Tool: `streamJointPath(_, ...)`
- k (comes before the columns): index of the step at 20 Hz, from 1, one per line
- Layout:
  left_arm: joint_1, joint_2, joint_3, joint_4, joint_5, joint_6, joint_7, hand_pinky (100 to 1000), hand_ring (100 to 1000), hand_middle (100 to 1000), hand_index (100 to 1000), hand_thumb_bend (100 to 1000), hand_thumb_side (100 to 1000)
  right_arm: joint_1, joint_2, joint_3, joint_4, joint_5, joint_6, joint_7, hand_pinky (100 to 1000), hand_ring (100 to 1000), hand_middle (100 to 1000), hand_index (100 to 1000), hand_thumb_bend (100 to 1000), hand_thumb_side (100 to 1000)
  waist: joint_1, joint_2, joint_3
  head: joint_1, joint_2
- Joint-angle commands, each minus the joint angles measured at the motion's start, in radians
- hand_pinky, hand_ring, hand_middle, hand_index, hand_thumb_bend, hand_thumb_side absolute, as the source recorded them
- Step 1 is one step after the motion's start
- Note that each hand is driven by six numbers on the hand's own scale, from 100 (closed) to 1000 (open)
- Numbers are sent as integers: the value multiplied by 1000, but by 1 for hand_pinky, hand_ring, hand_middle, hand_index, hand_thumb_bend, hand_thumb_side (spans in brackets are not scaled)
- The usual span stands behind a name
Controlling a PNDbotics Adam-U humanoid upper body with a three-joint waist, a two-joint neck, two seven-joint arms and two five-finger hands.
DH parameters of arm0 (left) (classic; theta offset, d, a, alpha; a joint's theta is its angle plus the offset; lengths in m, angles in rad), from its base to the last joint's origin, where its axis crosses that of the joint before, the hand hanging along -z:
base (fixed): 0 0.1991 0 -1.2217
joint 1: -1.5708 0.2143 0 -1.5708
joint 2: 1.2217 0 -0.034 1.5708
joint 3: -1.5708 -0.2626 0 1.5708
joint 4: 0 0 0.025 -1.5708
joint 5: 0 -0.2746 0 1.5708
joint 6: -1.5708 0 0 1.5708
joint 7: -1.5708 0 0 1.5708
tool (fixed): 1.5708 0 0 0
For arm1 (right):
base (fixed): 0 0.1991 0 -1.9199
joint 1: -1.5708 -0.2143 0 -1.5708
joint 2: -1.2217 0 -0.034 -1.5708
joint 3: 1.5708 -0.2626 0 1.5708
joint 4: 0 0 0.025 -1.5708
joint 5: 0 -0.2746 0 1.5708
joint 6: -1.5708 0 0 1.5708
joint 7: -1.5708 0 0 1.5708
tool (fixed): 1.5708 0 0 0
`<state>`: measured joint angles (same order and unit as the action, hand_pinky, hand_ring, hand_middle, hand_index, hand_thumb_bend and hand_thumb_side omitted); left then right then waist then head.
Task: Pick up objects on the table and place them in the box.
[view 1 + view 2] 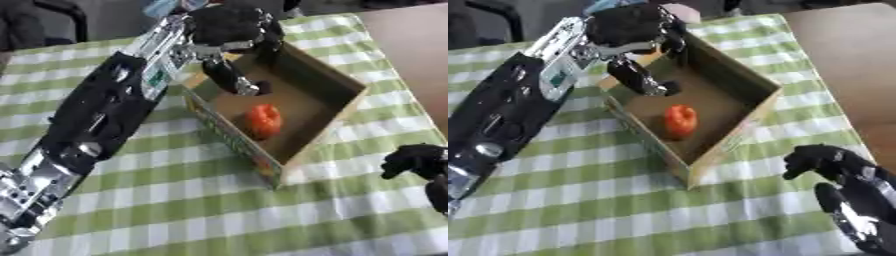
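The left robot hand (229,30) is held over the box (325,75) toward the bench's far edge, fingers relaxed and empty; the red object (263,120) lies inside, so the hand is best lifted straight clear of the walls

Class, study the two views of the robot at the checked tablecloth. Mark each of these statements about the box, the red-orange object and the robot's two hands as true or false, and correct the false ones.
1. The red-orange object lies inside the cardboard box. True.
2. The left hand rests flat on the tablecloth away from the box. False: it is over the box's far end, with a finger reaching down inside.
3. The right hand is holding the red-orange object. False: it is near the lower right, beside the box, its fingers curled and holding nothing.
4. The box stands on a green and white checked tablecloth. True.
5. The box is closed with a lid. False: it is open at the top.
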<state>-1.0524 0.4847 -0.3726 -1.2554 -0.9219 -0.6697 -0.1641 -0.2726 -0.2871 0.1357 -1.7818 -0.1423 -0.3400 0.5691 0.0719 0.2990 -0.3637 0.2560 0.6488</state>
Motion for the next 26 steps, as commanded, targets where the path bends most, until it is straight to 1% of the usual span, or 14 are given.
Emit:
streamJointPath(1,-6,-5,1,19,-102,-4,25,532,454,469,674,330,368,-10,-6,-3,-14,-8,0,1,783,664,728,867,100,561,-6,-15,-4,-1,-14)
streamJointPath(3,2,-14,5,47,-164,-14,57,546,469,484,693,339,371,-9,-6,-4,-14,-8,0,0,783,664,728,867,100,561,-7,-14,-3,-2,-13)
streamJointPath(4,3,-15,9,56,-176,-17,74,563,485,501,713,311,348,-9,-5,-5,-14,-8,0,0,783,664,728,867,100,561,-7,-13,-1,-2,-13)
streamJointPath(7,6,8,18,38,-128,-22,101,569,492,509,722,261,314,-9,-5,-9,-13,-5,0,-3,782,665,727,866,100,562,-6,-13,9,-7,-13)
streamJointPath(9,15,36,20,2,-49,-19,88,575,500,517,731,187,279,-8,-6,-13,-13,-2,-1,-6,782,665,728,867,100,560,-6,-14,20,-14,-14)
streamJointPath(10,23,54,23,-24,1,-13,76,578,504,522,735,128,259,-6,-7,-16,-13,-1,-1,-9,782,665,728,867,100,559,-7,-14,27,-19,-13)
streamJointPath(14,70,138,39,-166,237,38,-6,578,508,525,739,100,237,-4,-10,-24,-13,5,-2,-18,782,665,727,866,100,557,-9,-16,50,-33,-12)
streamJointPath(15,91,158,49,-208,301,58,-23,576,508,524,737,100,250,-3,-10,-26,-13,6,-2,-21,782,665,728,866,100,556,-10,-16,56,-38,-12)
streamJointPath(17,143,200,76,-308,449,110,-60,569,505,519,744,100,326,-3,-11,-31,-14,9,-3,-26,781,665,728,867,100,555,-13,-15,70,-47,-13)
streamJointPath(18,172,220,94,-365,527,140,-79,568,505,519,745,100,334,-3,-11,-33,-14,10,-3,-28,781,665,728,867,100,555,-15,-14,76,-50,-12)
streamJointPath(21,257,269,161,-534,747,238,-117,560,502,514,750,100,428,-1,-10,-38,-14,14,-4,-35,781,665,728,867,100,554,-19,-14,90,-55,-14)
streamJointPath(24,352,295,231,-685,941,329,-129,550,494,503,755,100,575,0,-9,-43,-15,17,-5,-42,781,665,728,867,100,553,-26,-11,109,-63,-16)
streamJointPath(25,382,297,251,-715,1002,348,-130,548,492,501,755,100,609,1,-9,-44,-15,18,-5,-43,781,665,728,867,100,553,-28,-11,115,-65,-16)
streamJointPath(26,406,298,269,-730,1056,353,-135,545,489,497,757,100,677,1,-9,-46,-15,18,-5,-45,780,665,728,867,100,553,-30,-10,120,-67,-17)
